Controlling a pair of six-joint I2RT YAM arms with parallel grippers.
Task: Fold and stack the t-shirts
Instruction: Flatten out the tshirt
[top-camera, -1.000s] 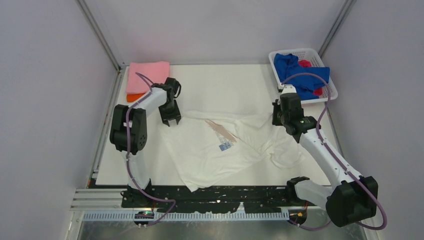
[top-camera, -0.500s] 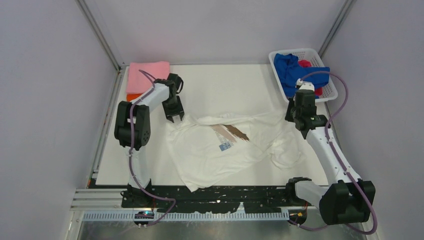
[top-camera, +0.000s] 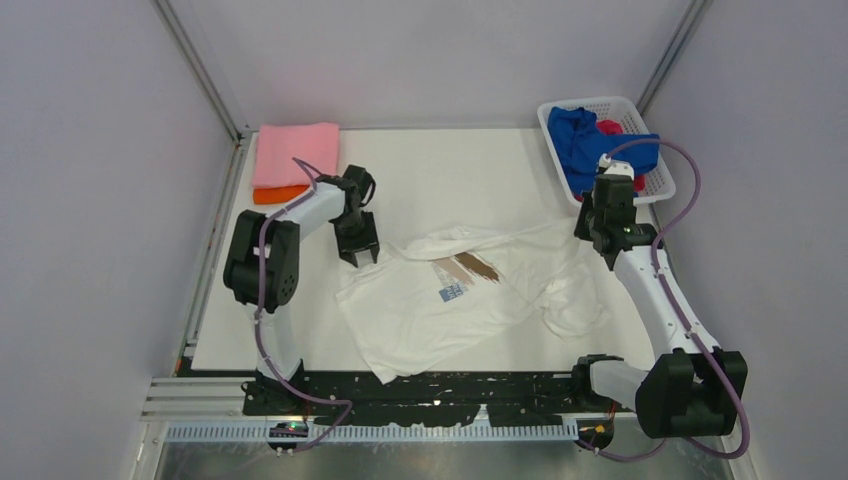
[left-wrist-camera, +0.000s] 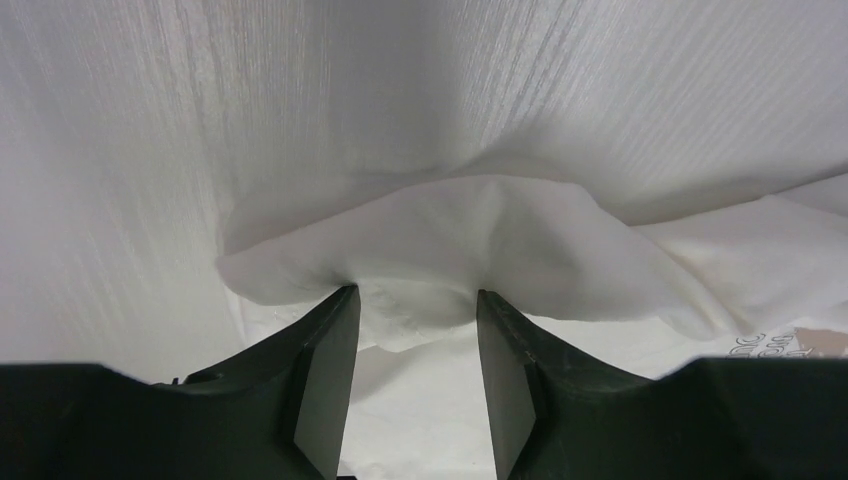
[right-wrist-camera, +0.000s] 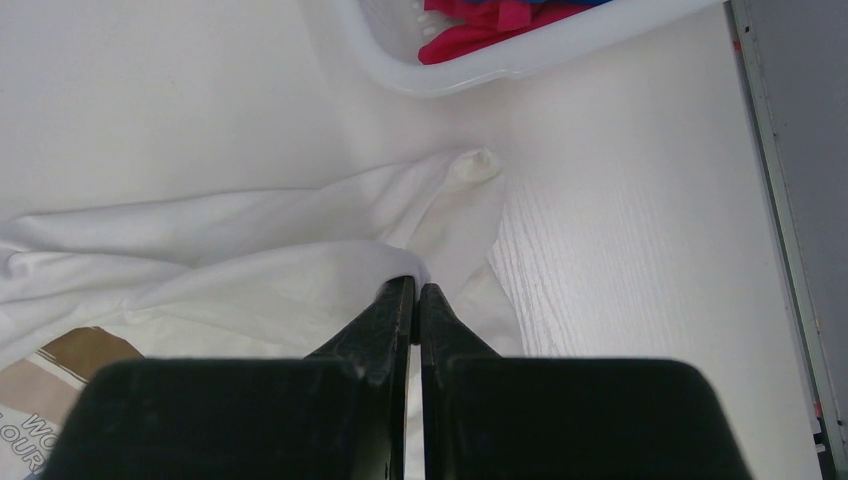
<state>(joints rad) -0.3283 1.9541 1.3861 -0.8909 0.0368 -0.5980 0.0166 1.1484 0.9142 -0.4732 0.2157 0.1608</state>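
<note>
The white t-shirt (top-camera: 450, 300) lies crumpled mid-table, its blue and brown print (top-camera: 462, 272) facing up. My left gripper (top-camera: 362, 252) is at the shirt's left edge. In the left wrist view it (left-wrist-camera: 414, 300) is open, and a raised fold of white cloth (left-wrist-camera: 450, 240) lies at its fingertips. My right gripper (top-camera: 606, 246) is shut on the shirt's right edge, and the right wrist view (right-wrist-camera: 415, 288) shows cloth (right-wrist-camera: 250, 270) pinched at the tips. A folded pink shirt (top-camera: 296, 152) lies on an orange one (top-camera: 278, 194) at the back left.
A white lattice basket (top-camera: 650, 180) stands at the back right, holding a blue shirt (top-camera: 590, 140) and a red one (top-camera: 610, 127). Its rim (right-wrist-camera: 520, 68) shows just beyond my right gripper. The table's right edge (right-wrist-camera: 775, 200) is near.
My right gripper has moved right towards the basket, dragging the shirt's right side with it. My left gripper has moved right and nearer, following the shirt's left edge.
</note>
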